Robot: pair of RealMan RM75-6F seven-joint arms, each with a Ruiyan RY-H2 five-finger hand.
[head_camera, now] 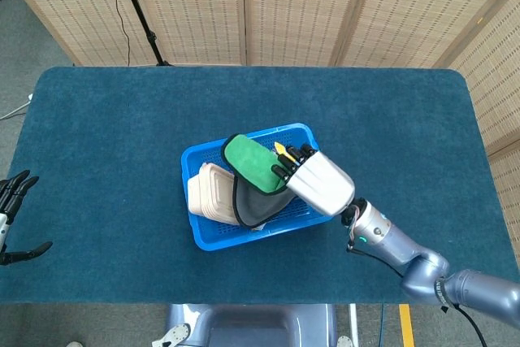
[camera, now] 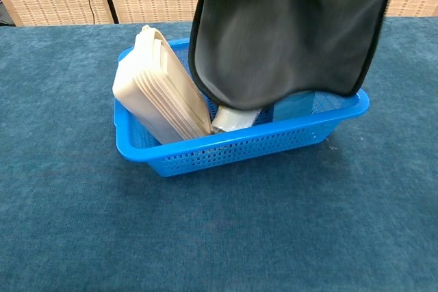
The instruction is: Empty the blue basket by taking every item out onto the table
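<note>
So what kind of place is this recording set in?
Probably a lab or studio set up for robot data collection: a table covered in blue carpet-like fabric, woven folding screens behind it, and a stand with a cable at the back.

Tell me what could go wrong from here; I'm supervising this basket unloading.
The right robot hand holds the cloth only by its top; it could slip and drop back into the blue basket. The cloth's lower edge hangs near the cream container and could drag across it. The hanging cloth also blocks the back of the basket in the chest view.
</note>
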